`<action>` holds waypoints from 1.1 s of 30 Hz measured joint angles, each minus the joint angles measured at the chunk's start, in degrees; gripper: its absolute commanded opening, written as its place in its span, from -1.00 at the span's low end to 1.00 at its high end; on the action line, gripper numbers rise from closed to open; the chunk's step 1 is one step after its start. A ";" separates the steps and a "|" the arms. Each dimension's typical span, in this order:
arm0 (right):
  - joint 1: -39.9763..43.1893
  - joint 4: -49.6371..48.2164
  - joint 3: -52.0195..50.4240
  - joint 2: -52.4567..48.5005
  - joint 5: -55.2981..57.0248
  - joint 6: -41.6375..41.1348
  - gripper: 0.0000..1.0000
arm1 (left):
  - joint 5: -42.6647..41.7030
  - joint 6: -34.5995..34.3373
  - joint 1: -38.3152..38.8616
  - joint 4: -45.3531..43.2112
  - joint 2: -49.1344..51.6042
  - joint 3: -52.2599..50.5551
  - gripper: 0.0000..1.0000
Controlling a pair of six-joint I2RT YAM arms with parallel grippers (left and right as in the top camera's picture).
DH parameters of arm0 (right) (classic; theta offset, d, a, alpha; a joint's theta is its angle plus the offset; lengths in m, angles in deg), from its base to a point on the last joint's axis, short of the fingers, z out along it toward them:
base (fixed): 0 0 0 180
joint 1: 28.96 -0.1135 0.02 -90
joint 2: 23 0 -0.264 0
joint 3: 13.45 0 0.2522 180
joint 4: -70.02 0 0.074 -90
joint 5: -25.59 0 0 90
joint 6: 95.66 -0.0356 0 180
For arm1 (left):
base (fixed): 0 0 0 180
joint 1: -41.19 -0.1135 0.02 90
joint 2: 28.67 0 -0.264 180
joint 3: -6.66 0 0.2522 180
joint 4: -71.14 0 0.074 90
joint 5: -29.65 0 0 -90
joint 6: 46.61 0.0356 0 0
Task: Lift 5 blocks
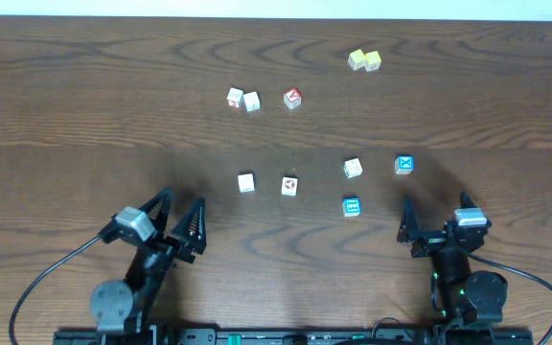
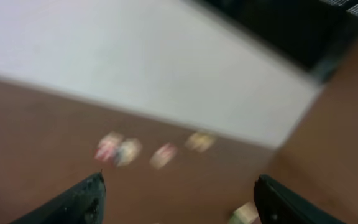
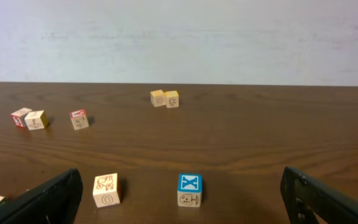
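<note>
Five blocks lie in a loose near row: a cream one (image 1: 246, 182), a second cream one (image 1: 289, 186), a third (image 1: 353, 169), a blue-topped one (image 1: 404, 165) and another blue-topped one (image 1: 352, 206). My left gripper (image 1: 184, 199) stands open, near and left of them, holding nothing. My right gripper (image 1: 435, 206) is open too, near and right of the blue blocks. In the right wrist view the blue X block (image 3: 190, 190) and a cream block (image 3: 106, 190) sit ahead of the open fingers (image 3: 180, 175). The left wrist view is blurred; its gripper (image 2: 179, 190) is open, with a pale block (image 2: 246, 213) by the right finger.
Farther back lie two cream cubes (image 1: 236, 98) (image 1: 252, 102), a red-faced cube (image 1: 292, 98) and a pair of yellow cubes (image 1: 364, 60). The table (image 1: 84, 115) is dark wood. A white wall (image 3: 179, 37) rises behind its far edge.
</note>
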 measured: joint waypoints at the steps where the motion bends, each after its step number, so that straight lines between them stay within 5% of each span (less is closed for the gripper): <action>1: 0.00 0.02 0.00 -0.02 0.00 0.02 0.98 | -0.92 -1.97 0.00 -3.65 -0.02 0.00 0.54; 4: 0.00 0.00 0.00 -0.02 0.00 0.02 0.99 | -2.84 -6.73 0.00 -9.77 -0.07 0.59 0.54; 8: 0.00 0.02 0.00 -0.02 0.02 0.02 0.99 | -3.80 -8.87 0.00 -2.78 1.60 7.06 0.54; 11: 0.02 0.00 0.00 -0.04 0.15 0.02 0.99 | -4.28 -6.80 0.00 8.72 7.23 19.06 0.54; 17: 0.92 -0.07 0.00 -0.04 0.20 0.02 0.99 | -5.81 4.68 0.00 50.40 30.34 51.10 0.54; 21: 0.94 0.04 0.00 -0.02 0.15 0.02 0.98 | -7.78 9.97 0.00 65.99 45.75 62.64 0.54; 28: 0.94 0.04 0.00 -0.04 0.15 0.02 0.99 | -10.84 13.68 4.15 69.53 60.06 64.06 0.54; 33: 0.94 0.00 0.00 -0.04 0.17 0.02 0.99 | 0.42 7.23 12.90 71.25 68.48 64.08 0.54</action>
